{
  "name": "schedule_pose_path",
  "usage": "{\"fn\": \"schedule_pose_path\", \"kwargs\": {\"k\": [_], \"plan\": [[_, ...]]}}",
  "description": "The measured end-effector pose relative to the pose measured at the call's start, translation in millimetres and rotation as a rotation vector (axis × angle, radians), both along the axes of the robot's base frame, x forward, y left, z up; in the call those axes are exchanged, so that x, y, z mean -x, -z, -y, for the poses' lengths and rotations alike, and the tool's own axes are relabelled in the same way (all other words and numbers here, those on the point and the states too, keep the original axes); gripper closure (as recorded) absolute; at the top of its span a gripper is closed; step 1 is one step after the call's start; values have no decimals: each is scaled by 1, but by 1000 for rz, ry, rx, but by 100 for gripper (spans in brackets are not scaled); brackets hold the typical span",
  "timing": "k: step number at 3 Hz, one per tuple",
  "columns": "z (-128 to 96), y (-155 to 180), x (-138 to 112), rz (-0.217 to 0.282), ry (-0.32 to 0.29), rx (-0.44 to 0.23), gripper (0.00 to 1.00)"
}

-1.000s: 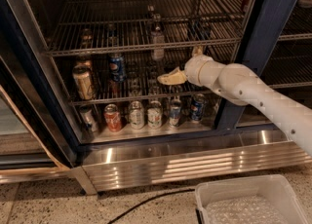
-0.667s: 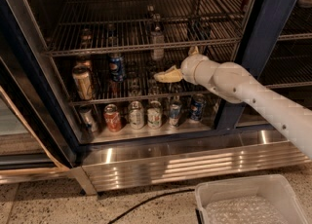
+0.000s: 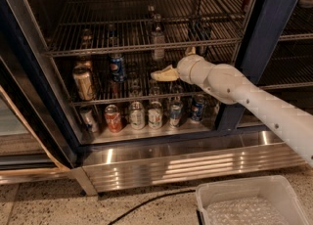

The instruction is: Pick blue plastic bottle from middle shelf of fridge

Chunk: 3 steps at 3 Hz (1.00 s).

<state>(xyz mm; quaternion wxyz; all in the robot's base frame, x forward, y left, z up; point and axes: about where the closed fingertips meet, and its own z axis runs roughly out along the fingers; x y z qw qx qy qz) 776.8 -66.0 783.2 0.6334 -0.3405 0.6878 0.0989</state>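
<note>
While holding the gripper (image 3: 164, 74) just beside the blue plastic bottle (image 3: 157, 40) in the fridge (image 3: 274, 23), approaching, needing a squarer line-up around it, fingers fully open.

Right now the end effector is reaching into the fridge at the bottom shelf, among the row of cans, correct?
Not quite. In the camera view the end effector reaches into the fridge at the middle shelf, above that row of cans.
</note>
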Motion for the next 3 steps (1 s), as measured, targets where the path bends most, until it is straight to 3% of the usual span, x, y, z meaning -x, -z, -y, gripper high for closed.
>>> {"fn": "schedule_pose_path", "kwargs": {"k": [3], "plan": [[-22,-3,-72,81,85,-16,0]]}}
